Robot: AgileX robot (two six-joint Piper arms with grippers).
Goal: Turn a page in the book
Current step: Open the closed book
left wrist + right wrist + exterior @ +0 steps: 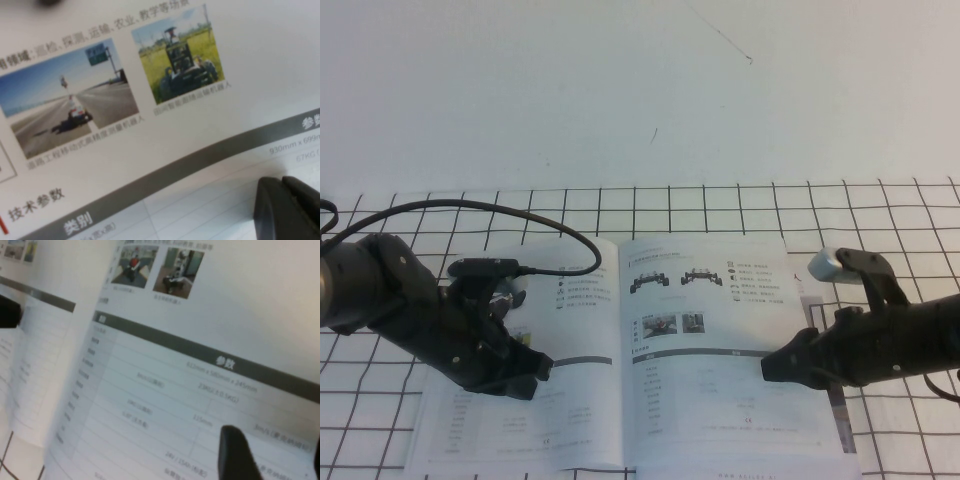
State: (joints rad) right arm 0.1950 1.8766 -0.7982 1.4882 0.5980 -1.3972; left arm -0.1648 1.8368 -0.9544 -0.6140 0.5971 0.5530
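Note:
The book [590,400] lies open on the grid cloth. The page [720,340], on the right half, shows two small black vehicles, two small photos, a grey bar and a table; it lies flat and also fills the right wrist view [165,365]. My right gripper [768,368] is over that page's right part, near the grey bar, with its fingers open [272,445] above the table. My left gripper [545,368] is over the left-hand page, and its fingers are shut together [282,181] low over the paper, below a grey bar [165,185].
The black-and-white grid cloth [740,205] covers the table around the book. A black cable [570,235] loops from the left arm over the book's top left corner. A white wall rises behind the cloth.

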